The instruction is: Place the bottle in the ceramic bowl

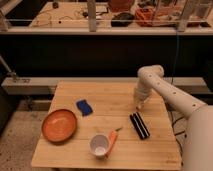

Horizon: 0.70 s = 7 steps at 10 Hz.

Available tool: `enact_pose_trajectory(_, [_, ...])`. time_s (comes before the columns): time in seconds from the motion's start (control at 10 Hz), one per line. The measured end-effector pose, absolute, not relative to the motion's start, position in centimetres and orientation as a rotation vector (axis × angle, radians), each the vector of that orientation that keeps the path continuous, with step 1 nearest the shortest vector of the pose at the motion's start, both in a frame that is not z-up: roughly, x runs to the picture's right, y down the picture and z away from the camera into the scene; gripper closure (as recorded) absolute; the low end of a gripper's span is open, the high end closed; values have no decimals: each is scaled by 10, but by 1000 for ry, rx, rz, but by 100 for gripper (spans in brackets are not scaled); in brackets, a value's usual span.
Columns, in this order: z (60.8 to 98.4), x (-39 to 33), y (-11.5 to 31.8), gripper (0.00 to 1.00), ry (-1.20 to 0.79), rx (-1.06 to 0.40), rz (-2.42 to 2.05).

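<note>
The ceramic bowl (59, 125), a wide shallow orange-brown dish, sits on the left of the wooden table (110, 95). My gripper (139, 105) points down at the table's right side, far from the bowl. It is shut and empty, just above the tabletop.
A blue sponge (84, 107) lies between the bowl and the table's middle. A black ribbed bar (139, 125) lies just in front of the gripper. A white cup (99, 145) and an orange stick-like item (113, 140) sit near the front edge. A dark shelf runs behind the table.
</note>
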<state>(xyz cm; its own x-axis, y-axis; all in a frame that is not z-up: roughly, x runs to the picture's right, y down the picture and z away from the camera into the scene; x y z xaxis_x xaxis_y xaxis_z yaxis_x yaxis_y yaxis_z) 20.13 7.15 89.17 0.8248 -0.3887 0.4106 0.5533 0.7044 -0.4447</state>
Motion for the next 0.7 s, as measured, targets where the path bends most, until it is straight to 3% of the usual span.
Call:
enact_pose_trajectory(0.2, [884,199,69,100,-295,-588,-536])
enact_pose_trajectory(0.7, [869,182,54,62,-297,-585,-564])
